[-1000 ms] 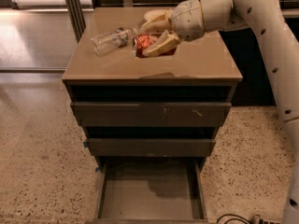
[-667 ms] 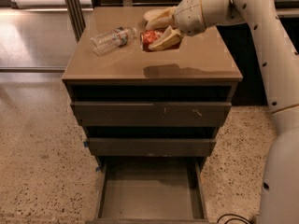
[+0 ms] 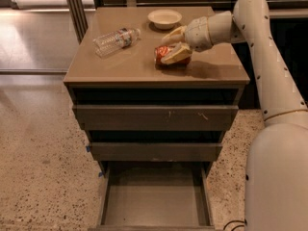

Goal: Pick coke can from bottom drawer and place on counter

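— Lowered since a second ago: the gripper (image 3: 165,48) has come down to the counter (image 3: 125,66), upper centre-right.
— And the bottom drawer (image 3: 156,206)?
— It stands pulled out, bottom centre.
— What's on top?
— A water bottle (image 3: 115,38) lying upper left, and a white bowl (image 3: 164,18) at the back. The coke can (image 3: 161,53) lies on its side at the gripper. Clenched or released, I cannot tell.

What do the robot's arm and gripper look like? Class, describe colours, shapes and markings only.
The arm is glossy off-white. It is built of thick, rounded tubular segments with rows of small dark dots along them and thin seams at the joints. The gripper, over the counter, has a rounded cream housing that turns yellowish-tan toward its end.
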Motion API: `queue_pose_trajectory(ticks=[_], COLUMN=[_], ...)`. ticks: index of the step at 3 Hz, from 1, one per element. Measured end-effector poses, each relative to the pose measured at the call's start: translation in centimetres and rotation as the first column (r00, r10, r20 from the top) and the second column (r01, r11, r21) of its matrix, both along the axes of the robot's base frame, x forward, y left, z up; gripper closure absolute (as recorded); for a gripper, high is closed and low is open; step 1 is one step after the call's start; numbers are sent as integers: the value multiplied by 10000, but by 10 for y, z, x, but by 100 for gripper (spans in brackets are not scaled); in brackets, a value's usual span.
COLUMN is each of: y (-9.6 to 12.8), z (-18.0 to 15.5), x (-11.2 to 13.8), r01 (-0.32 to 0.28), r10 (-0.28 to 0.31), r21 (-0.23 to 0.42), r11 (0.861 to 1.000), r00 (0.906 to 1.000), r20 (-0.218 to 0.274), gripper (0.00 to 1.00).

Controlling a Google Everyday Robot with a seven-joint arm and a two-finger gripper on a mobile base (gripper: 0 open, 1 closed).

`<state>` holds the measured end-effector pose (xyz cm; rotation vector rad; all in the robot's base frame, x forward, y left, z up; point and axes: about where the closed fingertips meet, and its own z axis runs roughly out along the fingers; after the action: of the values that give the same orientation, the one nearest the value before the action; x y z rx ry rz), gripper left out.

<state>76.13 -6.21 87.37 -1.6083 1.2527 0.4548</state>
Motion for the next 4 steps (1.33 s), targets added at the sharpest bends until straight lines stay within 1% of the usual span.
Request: queue_pose_trajectory(ticks=[1, 4], y=[1, 1], z=[-16, -16], x=[2, 2], r01=[-30, -31], r10=[31, 32], r21=[41, 41], r11=[10000, 10000], r00=[9995, 9995], r20=[-323, -324], gripper=[90, 19])
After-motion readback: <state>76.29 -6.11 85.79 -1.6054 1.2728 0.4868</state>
